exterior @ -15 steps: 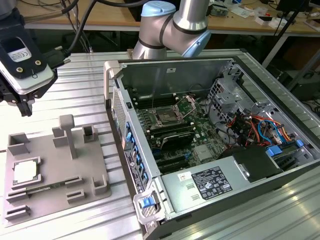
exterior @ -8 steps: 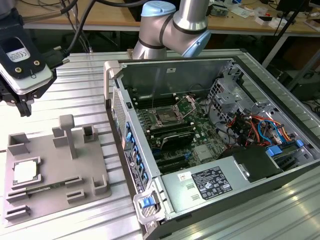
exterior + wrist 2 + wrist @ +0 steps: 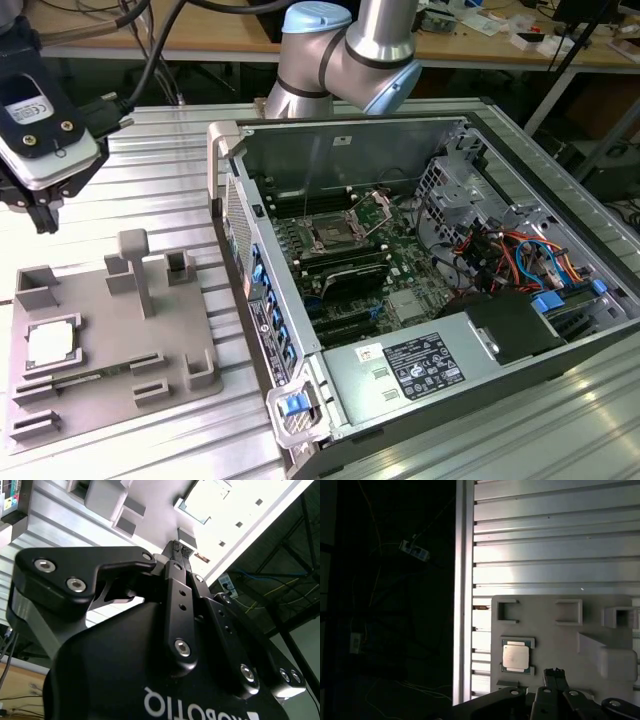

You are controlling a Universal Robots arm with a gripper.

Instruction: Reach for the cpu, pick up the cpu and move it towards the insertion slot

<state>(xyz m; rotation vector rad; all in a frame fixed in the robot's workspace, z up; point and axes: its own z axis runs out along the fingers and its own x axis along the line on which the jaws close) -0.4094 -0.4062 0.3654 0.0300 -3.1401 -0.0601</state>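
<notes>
Starting with the exterior view, you have the tool (image 3: 44, 218) hanging at the exterior view's left edge, above the ribbed metal counter (image 3: 170, 160) and well apart from the open computer case (image 3: 420, 135). Nearer the camera lies the grey tray (image 3: 110, 330). The cpu (image 3: 50, 345) sits flat in a pocket toward the exterior view's left, pale top up, with nothing touching it. The insertion slot (image 3: 330, 237) is inside the case on the green board (image 3: 400, 265), its shiny frame showing, far from both the cpu and the tool. The arm (image 3: 350, 55) rises behind the case.

Moving to the second wrist view, you see the tool (image 3: 179, 547) along its black linkage: the tips meet, clenched on nothing, with the washed-out tray (image 3: 150, 515) beyond them.

Turning to the first wrist view, you look down on the tray (image 3: 545, 630) lying on the counter (image 3: 545, 540) near its edge. The cpu (image 3: 515, 657) rests between two small raised blocks. The tool (image 3: 554, 672) is closed and empty, its tips near the cpu but clear of it.
</notes>
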